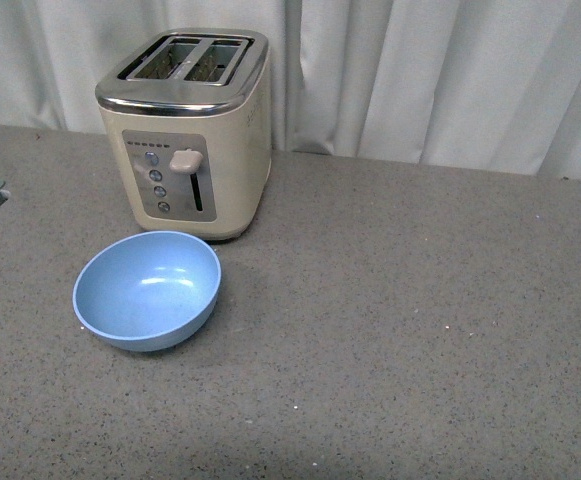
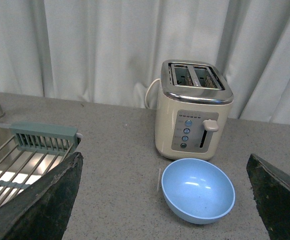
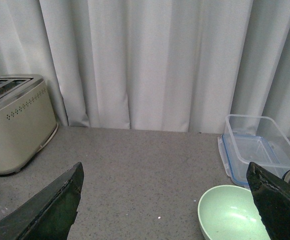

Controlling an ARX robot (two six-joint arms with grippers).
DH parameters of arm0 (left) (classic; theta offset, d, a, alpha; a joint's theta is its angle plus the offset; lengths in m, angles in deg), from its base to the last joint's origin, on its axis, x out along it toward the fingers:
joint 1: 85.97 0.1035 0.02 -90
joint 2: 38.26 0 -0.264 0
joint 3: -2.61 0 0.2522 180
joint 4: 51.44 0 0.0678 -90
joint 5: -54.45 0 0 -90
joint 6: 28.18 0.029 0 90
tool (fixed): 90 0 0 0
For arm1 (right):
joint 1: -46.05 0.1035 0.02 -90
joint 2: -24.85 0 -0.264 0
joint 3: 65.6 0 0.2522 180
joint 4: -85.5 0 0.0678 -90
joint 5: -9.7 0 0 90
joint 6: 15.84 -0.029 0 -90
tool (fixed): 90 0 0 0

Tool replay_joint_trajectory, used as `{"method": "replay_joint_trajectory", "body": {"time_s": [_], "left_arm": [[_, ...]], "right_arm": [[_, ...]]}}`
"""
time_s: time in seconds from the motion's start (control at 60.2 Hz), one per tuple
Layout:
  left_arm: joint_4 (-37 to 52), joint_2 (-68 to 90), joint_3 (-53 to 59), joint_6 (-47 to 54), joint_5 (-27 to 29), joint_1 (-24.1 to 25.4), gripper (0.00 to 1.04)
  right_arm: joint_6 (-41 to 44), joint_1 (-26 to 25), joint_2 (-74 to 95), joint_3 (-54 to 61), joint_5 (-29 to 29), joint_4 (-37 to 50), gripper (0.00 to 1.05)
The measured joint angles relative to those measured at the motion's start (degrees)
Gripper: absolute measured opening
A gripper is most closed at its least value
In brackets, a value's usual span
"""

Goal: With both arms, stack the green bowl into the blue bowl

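Note:
The blue bowl [image 1: 148,288] sits empty and upright on the grey counter just in front of the toaster [image 1: 190,128]. In the left wrist view the blue bowl [image 2: 198,189] lies between and beyond the spread fingers [image 2: 45,200] of my left gripper [image 2: 167,200], which is open and holds nothing. The green bowl [image 3: 232,216] shows only in the right wrist view, empty, close to one finger [image 3: 279,205] of my open right gripper [image 3: 167,202]. Neither arm appears in the front view, and the green bowl is outside it.
A clear plastic container [image 3: 257,147] with a blue-edged lid stands behind the green bowl. A sink with a wire rack [image 2: 20,165] and teal drainer lies left of the toaster [image 2: 193,107]. White curtains [image 1: 450,70] back the counter [image 1: 420,330].

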Motion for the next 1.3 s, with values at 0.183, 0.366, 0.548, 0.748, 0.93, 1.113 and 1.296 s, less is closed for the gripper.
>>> {"method": "replay_joint_trajectory", "body": {"time_s": [0.183, 0.366, 0.548, 0.748, 0.93, 1.113, 1.296], "left_arm": [[0.0, 0.0, 0.0, 0.0, 0.0, 0.0, 0.98], [0.0, 0.0, 0.0, 0.0, 0.0, 0.0, 0.98], [0.0, 0.0, 0.0, 0.0, 0.0, 0.0, 0.98], [0.0, 0.0, 0.0, 0.0, 0.0, 0.0, 0.98], [0.0, 0.0, 0.0, 0.0, 0.0, 0.0, 0.98], [0.0, 0.0, 0.0, 0.0, 0.0, 0.0, 0.98], [0.0, 0.0, 0.0, 0.0, 0.0, 0.0, 0.98]], "right_arm": [[0.0, 0.0, 0.0, 0.0, 0.0, 0.0, 0.96], [0.0, 0.0, 0.0, 0.0, 0.0, 0.0, 0.96], [0.0, 0.0, 0.0, 0.0, 0.0, 0.0, 0.96], [0.0, 0.0, 0.0, 0.0, 0.0, 0.0, 0.96], [0.0, 0.0, 0.0, 0.0, 0.0, 0.0, 0.96], [0.0, 0.0, 0.0, 0.0, 0.0, 0.0, 0.96], [0.0, 0.0, 0.0, 0.0, 0.0, 0.0, 0.96]]}}
